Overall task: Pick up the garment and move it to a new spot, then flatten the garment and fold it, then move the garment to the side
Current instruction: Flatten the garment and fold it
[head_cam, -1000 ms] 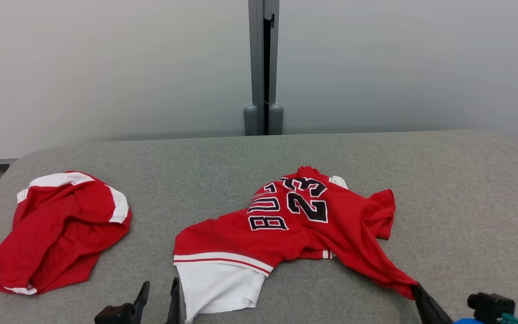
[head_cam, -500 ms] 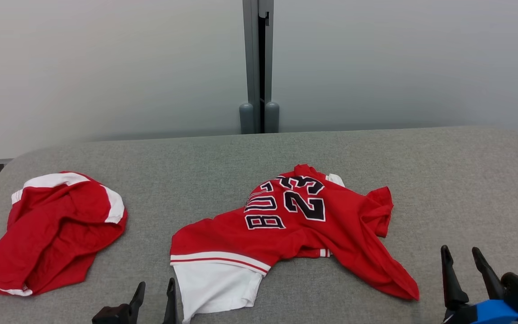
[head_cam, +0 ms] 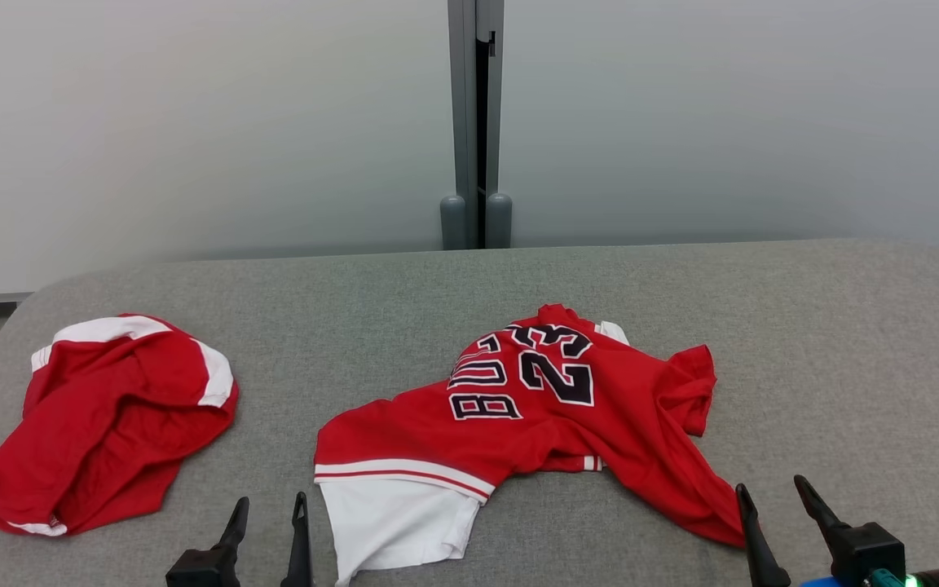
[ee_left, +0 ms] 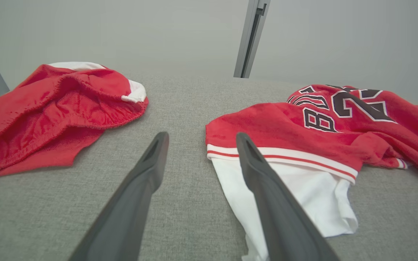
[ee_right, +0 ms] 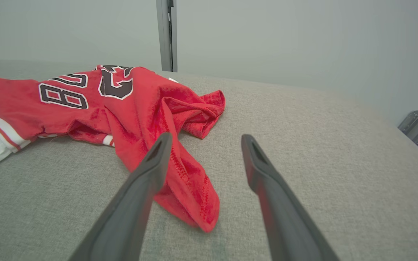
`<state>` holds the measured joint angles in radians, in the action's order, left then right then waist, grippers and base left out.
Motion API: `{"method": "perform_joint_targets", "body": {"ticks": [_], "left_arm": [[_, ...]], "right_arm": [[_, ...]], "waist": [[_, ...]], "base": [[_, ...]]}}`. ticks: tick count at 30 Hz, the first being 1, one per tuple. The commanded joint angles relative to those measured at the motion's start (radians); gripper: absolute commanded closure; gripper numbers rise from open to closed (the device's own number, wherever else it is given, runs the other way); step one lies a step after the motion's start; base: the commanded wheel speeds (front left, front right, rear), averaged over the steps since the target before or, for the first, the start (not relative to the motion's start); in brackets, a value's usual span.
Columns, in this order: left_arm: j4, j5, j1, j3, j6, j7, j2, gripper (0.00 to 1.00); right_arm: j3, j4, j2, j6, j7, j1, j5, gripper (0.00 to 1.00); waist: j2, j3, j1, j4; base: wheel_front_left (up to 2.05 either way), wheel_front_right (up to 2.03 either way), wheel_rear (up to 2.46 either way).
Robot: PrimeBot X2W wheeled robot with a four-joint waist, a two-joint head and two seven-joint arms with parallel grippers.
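Observation:
The garment (head_cam: 535,424) is a red jersey with black lettering, the number 23 and a white hem part. It lies crumpled on the middle of the grey padded table (head_cam: 844,342). My left gripper (head_cam: 271,499) is open at the near edge, just left of the white hem (ee_left: 296,195), with nothing between its fingers. My right gripper (head_cam: 769,484) is open too, beside the garment's near-right red corner (ee_right: 194,195). Its left finger (ee_right: 147,174) lies over that corner's edge, and the jaws hold nothing. Both wrist views show the garment (ee_left: 303,127) (ee_right: 122,98) lying loose.
A second crumpled red garment with white trim (head_cam: 103,416) lies at the table's left end, also seen in the left wrist view (ee_left: 49,105). A grey post (head_cam: 476,122) stands against the pale wall behind. The table's rounded right edge (ee_right: 394,145) is near grey metal legs.
My right gripper, shut on the garment's near-right corner a second ago, has opened and let it go. The corner now lies on the table. The head camera shifted slightly.

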<state>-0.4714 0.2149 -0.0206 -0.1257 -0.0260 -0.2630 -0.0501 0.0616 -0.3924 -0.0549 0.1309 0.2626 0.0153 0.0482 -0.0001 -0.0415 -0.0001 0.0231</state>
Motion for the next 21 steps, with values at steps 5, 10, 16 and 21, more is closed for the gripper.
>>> {"method": "perform_joint_targets", "body": {"ticks": [5, 10, 16, 21], "left_arm": [[0.018, -0.031, -0.020, 0.017, 0.000, -0.002, -0.001, 0.00], [0.012, -0.022, -0.012, 0.015, -0.016, -0.002, -0.001, 0.00], [-0.036, 0.039, -0.013, -0.037, -0.063, -0.003, -0.001, 0.00], [-0.108, 0.101, -0.001, -0.097, -0.092, -0.002, -0.001, 0.00]], "right_arm": [[-0.017, -0.028, 0.004, 0.000, 0.003, -0.008, -0.029, 0.00], [-0.033, -0.041, 0.004, 0.000, 0.003, -0.027, -0.052, 0.00], [-0.034, -0.054, 0.004, 0.000, 0.003, -0.024, -0.056, 0.00], [-0.024, -0.057, 0.004, 0.000, 0.003, -0.016, -0.050, 0.00]], "waist": [[0.0001, -0.013, 0.0001, -0.007], [0.0001, -0.013, 0.0001, -0.008], [0.0001, -0.005, 0.0001, -0.008], [0.0001, 0.003, 0.0001, -0.009]], "base": [[0.00, 0.00, 0.00], [0.00, 0.00, 0.00], [0.00, 0.00, 0.00], [0.00, 0.00, 0.00]]}}
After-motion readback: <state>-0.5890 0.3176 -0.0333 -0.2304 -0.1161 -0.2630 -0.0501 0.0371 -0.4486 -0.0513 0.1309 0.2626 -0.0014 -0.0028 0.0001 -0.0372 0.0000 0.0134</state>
